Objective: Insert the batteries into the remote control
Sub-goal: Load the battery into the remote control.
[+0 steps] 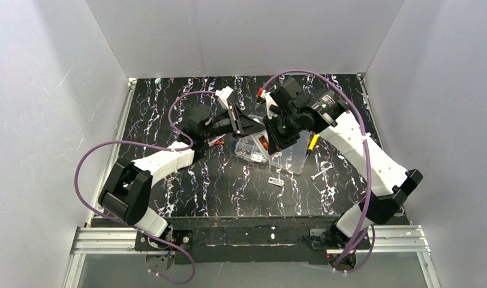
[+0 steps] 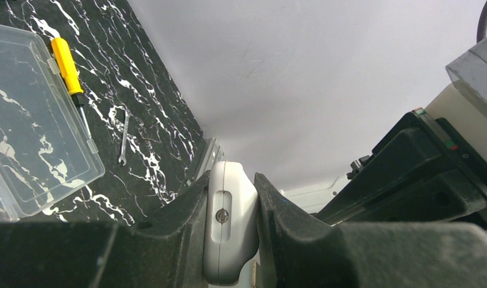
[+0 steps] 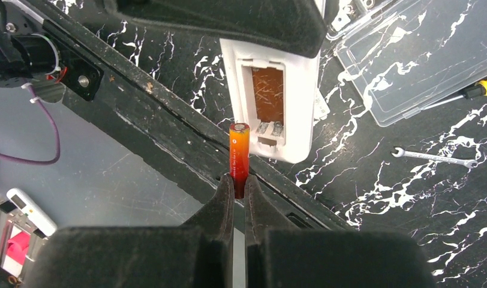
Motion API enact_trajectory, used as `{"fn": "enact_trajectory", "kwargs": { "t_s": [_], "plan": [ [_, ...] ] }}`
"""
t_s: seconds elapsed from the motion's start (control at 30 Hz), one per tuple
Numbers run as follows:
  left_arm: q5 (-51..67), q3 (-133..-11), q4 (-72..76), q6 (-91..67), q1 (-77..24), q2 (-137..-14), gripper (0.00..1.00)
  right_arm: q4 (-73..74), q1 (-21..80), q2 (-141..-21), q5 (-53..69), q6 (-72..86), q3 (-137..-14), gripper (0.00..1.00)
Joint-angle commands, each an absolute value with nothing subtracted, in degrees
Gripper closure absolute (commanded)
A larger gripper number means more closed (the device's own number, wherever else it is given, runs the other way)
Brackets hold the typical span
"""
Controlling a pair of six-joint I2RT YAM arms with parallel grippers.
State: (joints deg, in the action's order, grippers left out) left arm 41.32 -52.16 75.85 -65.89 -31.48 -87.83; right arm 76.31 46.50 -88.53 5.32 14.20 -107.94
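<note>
My left gripper is shut on the white remote control, gripping it by its two faces and holding it in the air. In the right wrist view the remote control shows its open brownish battery recess, which is empty. My right gripper is shut on an orange battery, held upright, its tip close beside the recess's lower left edge. In the top view both grippers meet over the clear box, left gripper, right gripper.
A clear plastic compartment box with its open lid lies on the black marbled table. A yellow screwdriver, a small wrench and a small white cover piece lie nearby. Grey walls surround the table.
</note>
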Motion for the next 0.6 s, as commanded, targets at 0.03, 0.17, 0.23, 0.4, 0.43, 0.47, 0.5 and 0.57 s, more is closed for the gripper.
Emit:
{"fn": "enact_trajectory", "kwargs": {
  "t_s": [0.03,0.17,0.23,0.4,0.43,0.47,0.5,0.57],
  "plan": [
    [42.29,-52.60,81.07,-67.06,-32.32,-86.49,1.00,75.35,46.23,-89.02,3.28,15.06,-109.53,0.99],
    [41.67,-51.93,80.84,-67.12,-32.43,-85.88,1.00,74.20,46.27,-88.64,0.95,16.04,-109.19,0.99],
    [41.65,-51.79,80.86,-67.31,-32.48,-85.64,1.00,73.81,46.23,-88.52,0.28,16.11,-108.85,0.99],
    [41.92,-51.77,79.86,-67.33,-32.69,-84.93,1.00,72.85,46.24,-88.34,0.28,16.00,-107.52,0.99],
    [41.92,-51.75,79.68,-67.32,-32.69,-84.80,1.00,72.50,46.23,-88.12,0.31,15.88,-107.04,0.99],
    [41.95,-51.68,79.64,-67.32,-32.76,-84.81,1.00,72.06,46.25,-87.91,0.53,15.72,-106.57,0.99],
    [41.93,-51.64,79.70,-67.32,-32.78,-84.75,1.00,71.65,46.23,-87.67,0.91,15.59,-106.02,0.99],
    [41.84,-51.66,79.72,-67.49,-32.78,-84.73,1.00,71.15,46.23,-87.63,1.66,15.16,-105.57,0.99]
  ]
}}
